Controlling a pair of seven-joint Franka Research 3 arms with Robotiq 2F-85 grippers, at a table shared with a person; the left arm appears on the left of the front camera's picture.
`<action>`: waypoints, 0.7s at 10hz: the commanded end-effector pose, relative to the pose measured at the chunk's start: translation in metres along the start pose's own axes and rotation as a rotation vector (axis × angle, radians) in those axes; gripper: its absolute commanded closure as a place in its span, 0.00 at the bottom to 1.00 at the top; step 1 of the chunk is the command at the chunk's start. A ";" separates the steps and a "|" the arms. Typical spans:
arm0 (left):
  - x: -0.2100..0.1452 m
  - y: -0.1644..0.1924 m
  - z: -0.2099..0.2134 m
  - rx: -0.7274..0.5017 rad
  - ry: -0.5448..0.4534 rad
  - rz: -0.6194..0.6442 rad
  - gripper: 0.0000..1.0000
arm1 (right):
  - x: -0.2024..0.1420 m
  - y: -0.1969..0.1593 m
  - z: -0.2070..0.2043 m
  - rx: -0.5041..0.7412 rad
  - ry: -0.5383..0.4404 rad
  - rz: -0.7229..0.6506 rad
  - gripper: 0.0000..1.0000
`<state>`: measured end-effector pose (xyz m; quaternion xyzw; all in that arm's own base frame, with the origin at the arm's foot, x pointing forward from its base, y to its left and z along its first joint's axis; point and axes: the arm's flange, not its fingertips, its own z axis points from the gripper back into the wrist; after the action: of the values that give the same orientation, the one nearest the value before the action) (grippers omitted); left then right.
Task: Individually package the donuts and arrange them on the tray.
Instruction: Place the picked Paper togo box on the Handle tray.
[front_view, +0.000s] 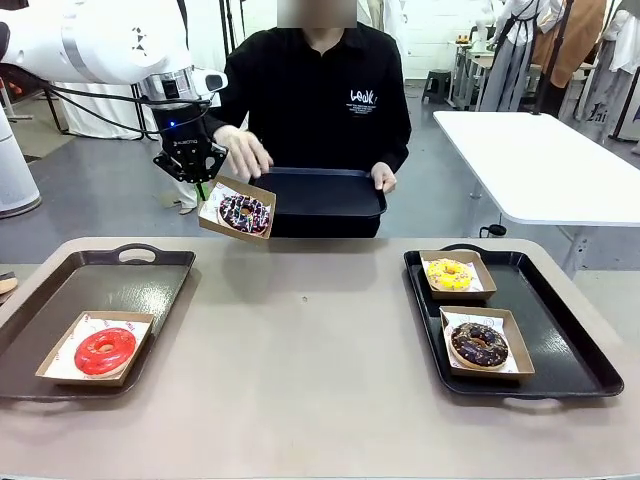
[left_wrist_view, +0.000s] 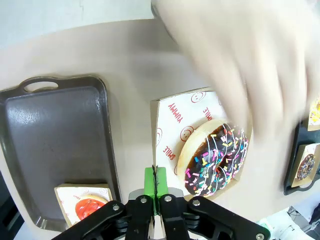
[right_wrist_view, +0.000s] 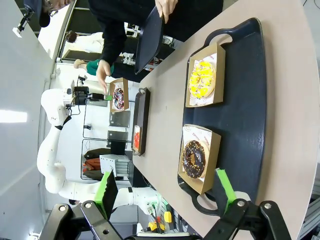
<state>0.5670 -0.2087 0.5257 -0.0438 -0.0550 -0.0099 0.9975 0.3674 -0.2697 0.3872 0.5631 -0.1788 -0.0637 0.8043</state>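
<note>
From the front we see our left gripper (front_view: 203, 187) clenched on the rim of a light, flimsy box (front_view: 236, 208) carrying the pink-sprinkled donut (front_view: 244, 213), aloft beside the person's hand (front_view: 243, 151). Our left wrist shows green pads pinching that thin cardboard edge — the soft donut could slide, so the rim's the right hold. Our right wrist shows the right gripper (right_wrist_view: 165, 192) spread wide, released, off to the side of the yellow donut (right_wrist_view: 202, 80) and chocolate donut (right_wrist_view: 194, 158).

The right pincer (right_wrist_view: 165, 192) gapes wide at the bottom of the frame, off to the side of a dark tray (right_wrist_view: 245, 100) holding a boxed yellow donut (right_wrist_view: 202, 81) and chocolate donut (right_wrist_view: 194, 158).
</note>
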 end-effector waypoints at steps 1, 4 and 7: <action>0.000 0.001 0.004 -0.007 -0.008 -0.004 1.00 | 0.000 0.001 -0.001 -0.002 0.006 -0.019 0.00; 0.000 0.000 0.000 0.000 0.000 0.000 0.99 | 0.000 0.001 -0.001 -0.002 0.006 -0.019 0.00; -0.034 0.085 0.043 -0.069 0.022 -0.051 0.99 | 0.000 0.001 -0.001 -0.002 0.006 -0.019 0.00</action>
<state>0.5551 -0.1563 0.5511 -0.0614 -0.0514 -0.0264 0.9964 0.3675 -0.2696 0.3866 0.5633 -0.1783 -0.0640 0.8042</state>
